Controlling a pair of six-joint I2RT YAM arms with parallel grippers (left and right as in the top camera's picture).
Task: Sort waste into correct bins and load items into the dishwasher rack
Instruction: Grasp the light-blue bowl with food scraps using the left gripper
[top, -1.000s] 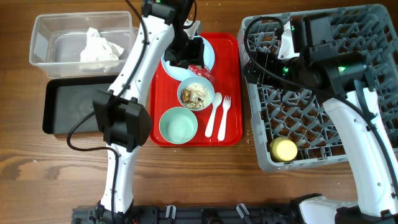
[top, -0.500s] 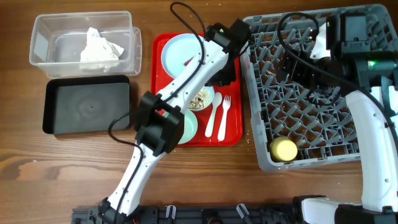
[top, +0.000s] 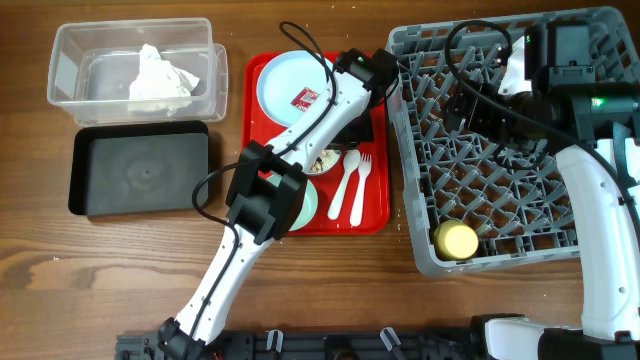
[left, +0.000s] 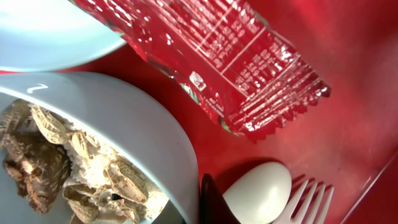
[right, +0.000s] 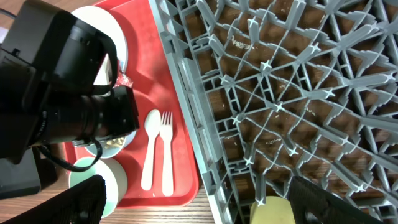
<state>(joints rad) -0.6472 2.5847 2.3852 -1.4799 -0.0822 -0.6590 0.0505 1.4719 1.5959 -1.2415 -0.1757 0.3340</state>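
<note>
The small red printed wrapper (top: 305, 98) lies on the pale blue plate (top: 285, 80), on the red serving tray; in the left wrist view the wrapper (left: 236, 56) overhangs the plate (left: 43, 31). My left gripper (top: 358, 125) hangs low over the tray with its dark tip (left: 208, 202) between the pale blue bowl of rice and brown scraps (left: 74, 155) and the white spoon (left: 258, 193), shut on the bowl's rim. The fork (left: 311, 199) lies beside the spoon. My right gripper (right: 211, 199) is open and empty above the grey dishwasher rack (top: 500, 150).
The yellow cup (top: 458, 240) stands in the rack's near corner. The mint-green bowl (top: 305, 205) sits partly under my left arm. The clear tub (top: 70, 60) holds the crumpled napkin (top: 160, 75). The black tray (top: 140, 170) lies in front of it.
My left arm swung from over the plate to the tray's right side, leaving the wrapper lying on the plate. My right arm shifted a little to the right over the rack.
</note>
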